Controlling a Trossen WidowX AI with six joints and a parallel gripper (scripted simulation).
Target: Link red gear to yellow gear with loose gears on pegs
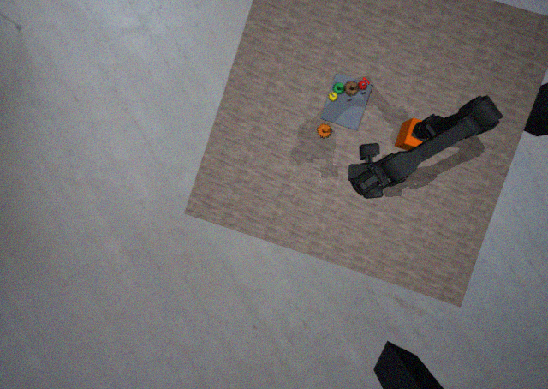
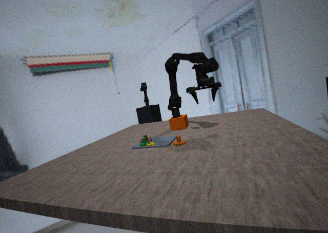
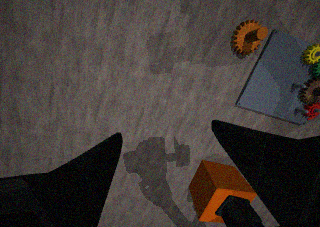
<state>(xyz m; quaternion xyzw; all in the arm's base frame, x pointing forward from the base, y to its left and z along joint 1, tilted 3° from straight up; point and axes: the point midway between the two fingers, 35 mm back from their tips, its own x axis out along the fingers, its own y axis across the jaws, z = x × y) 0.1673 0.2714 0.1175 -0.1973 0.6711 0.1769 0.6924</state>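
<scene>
The board (image 1: 346, 109) (image 2: 164, 141) (image 3: 272, 82) carries red, brown, green and yellow gears; the end effector (image 1: 365, 185) (image 2: 205, 102) (image 3: 166, 130) is wide open, holding nothing

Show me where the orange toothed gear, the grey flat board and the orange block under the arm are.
Orange gear (image 1: 322, 134) (image 2: 179, 143) (image 3: 241, 41): all views, toothed disc.
Grey board (image 1: 346, 113) (image 2: 164, 141) (image 3: 266, 84): all views, bare surface.
Orange block (image 1: 404, 134) (image 2: 178, 123) (image 3: 203, 183): all views, side.

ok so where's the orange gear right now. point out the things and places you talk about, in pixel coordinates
In the top view the orange gear (image 1: 320, 132) (image 2: 179, 143) (image 3: 240, 39) stands on the table just below the grey board (image 1: 347, 115) (image 2: 164, 141) (image 3: 265, 82), near its lower-left corner, off the board.
</scene>
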